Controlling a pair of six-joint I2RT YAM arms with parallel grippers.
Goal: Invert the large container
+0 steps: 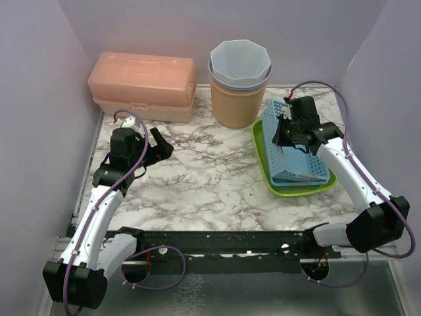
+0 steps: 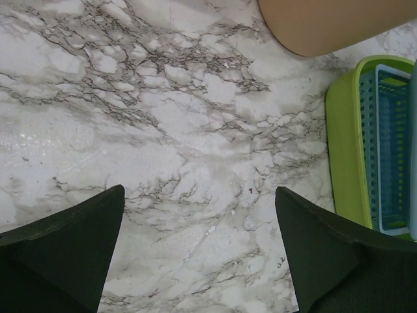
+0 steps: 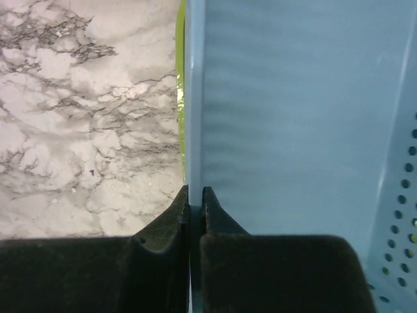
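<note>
The large container is a blue perforated basket (image 1: 299,164) lying inside a green tray (image 1: 262,158) at the right of the marble table. My right gripper (image 1: 279,135) is at the basket's left wall, near its middle. In the right wrist view the gripper (image 3: 196,192) is shut on that thin blue wall (image 3: 293,117), one finger on each side, with the green tray's rim (image 3: 180,78) just outside. My left gripper (image 1: 161,146) hovers over the bare table at the left, open and holding nothing (image 2: 199,195). The left wrist view shows the basket (image 2: 391,150) and tray (image 2: 345,150) at its right edge.
An orange bin (image 1: 237,99) with grey-blue bins nested in it (image 1: 239,62) stands at the back centre, close to the tray's far corner. A pink lidded box (image 1: 143,85) sits at the back left. Lilac walls enclose the table on three sides.
</note>
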